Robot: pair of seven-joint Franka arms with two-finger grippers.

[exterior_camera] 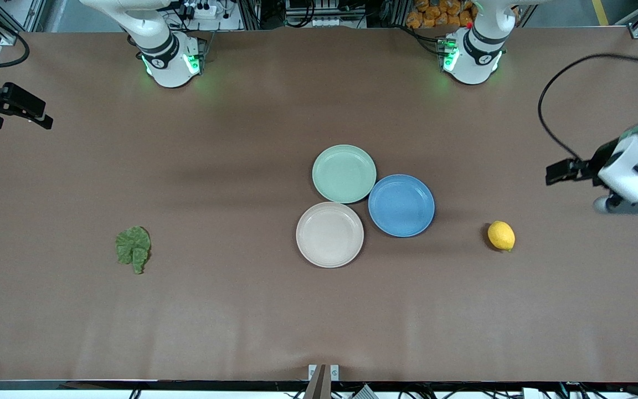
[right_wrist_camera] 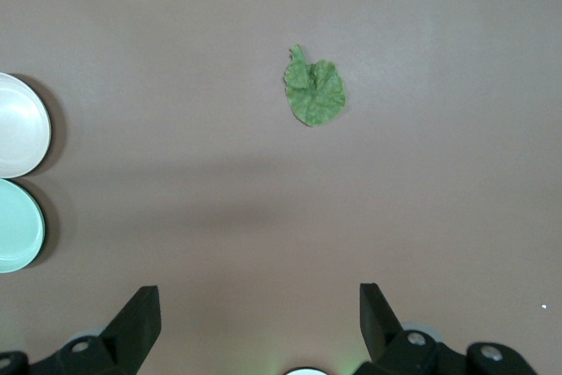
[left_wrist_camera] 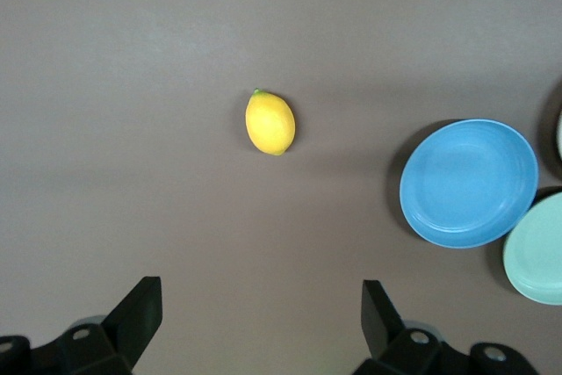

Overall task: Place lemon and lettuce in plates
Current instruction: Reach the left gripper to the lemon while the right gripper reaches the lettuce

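The lemon [exterior_camera: 501,235] lies on the brown table toward the left arm's end, beside the blue plate; it also shows in the left wrist view [left_wrist_camera: 270,122]. The lettuce [exterior_camera: 134,248] lies flat toward the right arm's end and shows in the right wrist view [right_wrist_camera: 315,94]. The mint green plate [exterior_camera: 344,173] and the beige plate [exterior_camera: 329,234] sit touching at mid-table, both empty. My left gripper [exterior_camera: 626,206] [left_wrist_camera: 261,292] hangs open and empty high over the table at the left arm's end. My right gripper [exterior_camera: 20,108] [right_wrist_camera: 256,296] hangs open and empty over the right arm's end.
A blue plate [exterior_camera: 401,205] sits empty against the two other plates, on the lemon's side. Wide bare tabletop separates the lettuce from the plates. A cable loops above the left wrist.
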